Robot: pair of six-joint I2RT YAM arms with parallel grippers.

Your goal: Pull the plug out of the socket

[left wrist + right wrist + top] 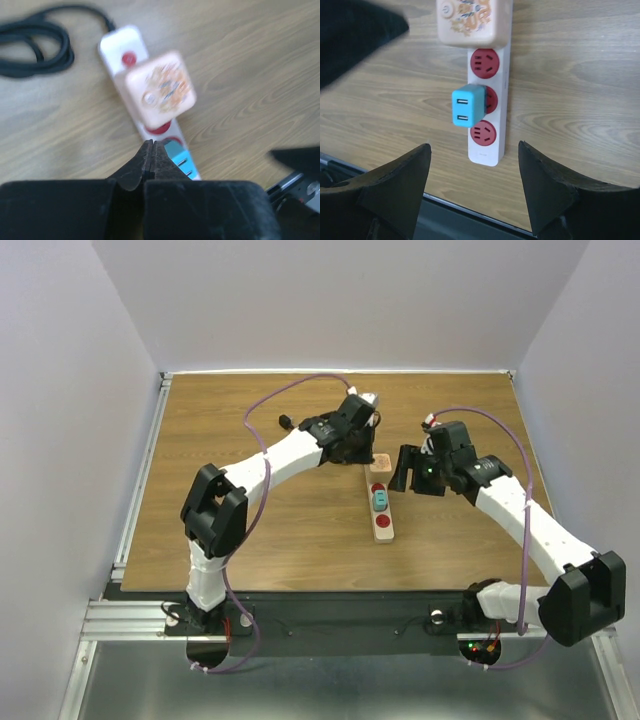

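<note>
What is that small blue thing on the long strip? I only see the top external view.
Observer: The right wrist view shows a blue plug with two USB slots on its face, seated in the socket.
Operator: Are the claws open?
Observer: The right gripper is open, its jaws wide apart.
Operator: And the left one?
Observer: The left gripper is shut, its jaws pressed together.
</note>
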